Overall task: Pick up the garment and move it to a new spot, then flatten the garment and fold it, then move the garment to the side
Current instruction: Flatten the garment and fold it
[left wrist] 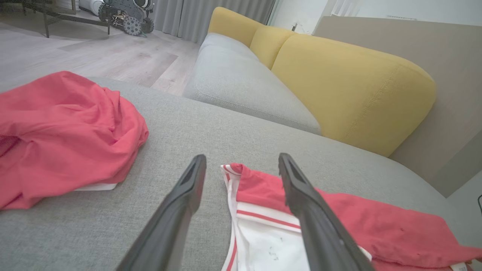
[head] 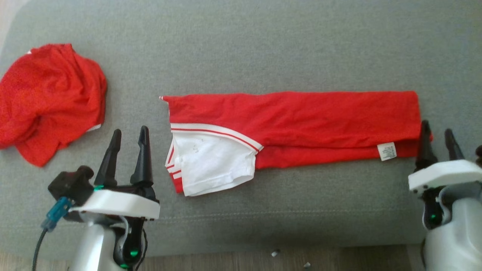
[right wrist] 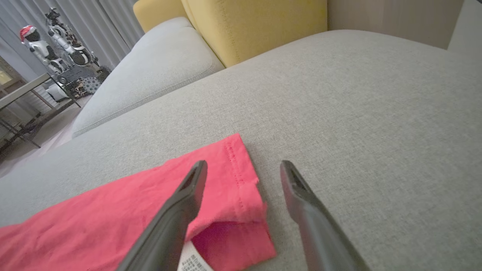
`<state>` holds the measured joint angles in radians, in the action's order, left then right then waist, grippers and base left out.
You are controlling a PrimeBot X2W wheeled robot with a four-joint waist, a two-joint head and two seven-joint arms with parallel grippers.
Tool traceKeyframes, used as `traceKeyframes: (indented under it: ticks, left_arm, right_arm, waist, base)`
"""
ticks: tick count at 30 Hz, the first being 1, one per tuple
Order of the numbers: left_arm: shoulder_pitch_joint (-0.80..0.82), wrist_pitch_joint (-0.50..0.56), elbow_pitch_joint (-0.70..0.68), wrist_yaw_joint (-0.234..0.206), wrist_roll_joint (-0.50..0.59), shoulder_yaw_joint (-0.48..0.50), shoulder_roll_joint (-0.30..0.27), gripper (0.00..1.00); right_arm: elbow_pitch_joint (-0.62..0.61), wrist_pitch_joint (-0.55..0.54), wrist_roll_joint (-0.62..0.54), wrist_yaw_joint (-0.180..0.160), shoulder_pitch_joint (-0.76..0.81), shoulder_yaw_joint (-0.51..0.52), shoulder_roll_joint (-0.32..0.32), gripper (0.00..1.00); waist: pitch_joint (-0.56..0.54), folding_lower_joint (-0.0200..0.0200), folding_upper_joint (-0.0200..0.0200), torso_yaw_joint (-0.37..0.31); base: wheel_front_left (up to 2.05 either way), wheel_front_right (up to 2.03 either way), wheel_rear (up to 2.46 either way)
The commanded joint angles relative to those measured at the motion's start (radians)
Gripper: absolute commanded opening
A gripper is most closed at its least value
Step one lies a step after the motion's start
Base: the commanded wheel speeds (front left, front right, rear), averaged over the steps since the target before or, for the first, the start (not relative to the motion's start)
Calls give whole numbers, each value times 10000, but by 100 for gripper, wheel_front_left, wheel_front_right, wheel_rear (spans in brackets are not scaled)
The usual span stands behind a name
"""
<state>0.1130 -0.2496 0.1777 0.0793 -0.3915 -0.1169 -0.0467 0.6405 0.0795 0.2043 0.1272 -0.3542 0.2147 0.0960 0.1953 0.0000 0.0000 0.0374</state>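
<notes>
The garment point(head: 301, 120) is a red shirt with a white, red-striped sleeve, folded into a long strip across the grey cushion. Its sleeve end point(left wrist: 263, 233) lies just right of my left gripper, and its hem end point(right wrist: 233, 177) with a white care label lies at my right gripper. My left gripper point(head: 128, 136) hovers open just left of the sleeve end. My right gripper point(head: 437, 130) stands open at the strip's right end, its left finger over the hem corner. Nothing is held by either.
A second red garment point(head: 49, 98) lies crumpled at the cushion's left. The grey cushion point(head: 263, 49) has bare room behind the strip. Its front edge and the wood floor point(head: 226, 261) run along the bottom. Yellow back cushions point(left wrist: 354, 86) stand beyond.
</notes>
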Motion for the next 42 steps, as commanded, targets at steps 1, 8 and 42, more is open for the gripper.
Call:
traceKeyframes:
  ticks: [1, 8, 42]
  left_arm:
    - [557, -121, -416, 0, 12, 295, -38, 100]
    - [784, -122, -407, 13, 105, 168, -37, 100]
    - [880, -122, -495, -101, 109, 400, -36, 100]
  right_arm:
    - [-56, -63, -137, 35, -447, -21, 41, 100]
    - [780, -295, -380, 35, -1078, 480, 55, 100]
    - [2034, -142, -1446, 35, -1751, 566, 965, 0]
  waist:
    - [251, 0, 0, 109]
    - [614, 0, 0, 281]
    - [474, 0, 0, 188]
  base:
    - [0, 0, 0]
    - [0, 0, 0]
    - [0, 0, 0]
